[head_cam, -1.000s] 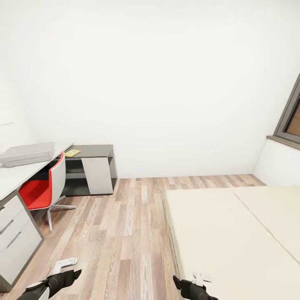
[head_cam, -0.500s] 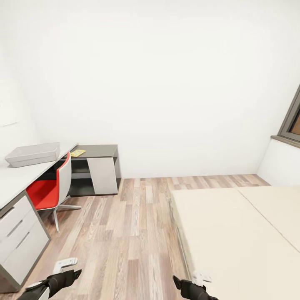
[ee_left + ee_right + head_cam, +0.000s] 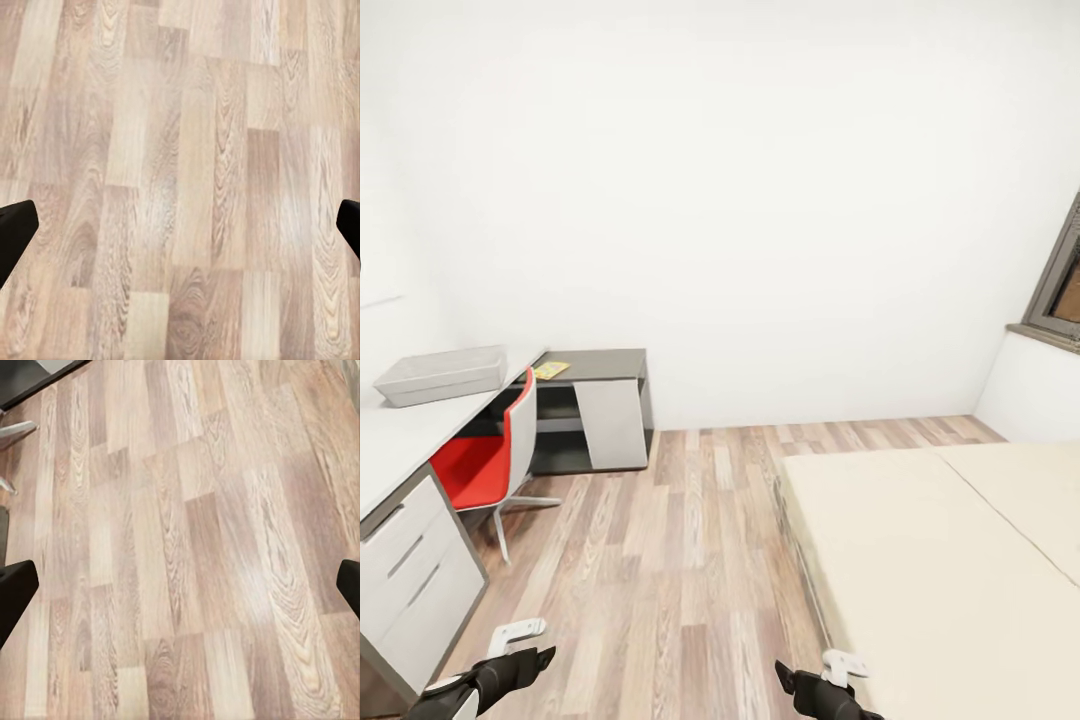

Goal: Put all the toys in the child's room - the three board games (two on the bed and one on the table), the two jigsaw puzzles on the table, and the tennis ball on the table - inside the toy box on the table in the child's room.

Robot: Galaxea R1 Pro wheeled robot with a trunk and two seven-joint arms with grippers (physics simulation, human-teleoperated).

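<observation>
— Toy box [image 3: 442,374] placement? And the bed [image 3: 950,560]?
— The grey box sits on the table [image 3: 400,440] toward its far end; a yellow flat item [image 3: 550,369] lies at the far corner. The bed is bare along the room's right side.
— Room for moving?
— Wide open wood floor [image 3: 670,560] between bed edge and red chair [image 3: 490,455].
— Grippers?
— Wrist views show the left gripper [image 3: 180,232] and right gripper [image 3: 180,589] spread wide over floor, holding nothing.

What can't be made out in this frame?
- Tray contents: head view, its wall hides the inside.
- Yellow item on the dark desk: too small to identify.
- Bed: right part cut off by the edge; no games on the visible part.
- Window: cut off by the edge.
</observation>
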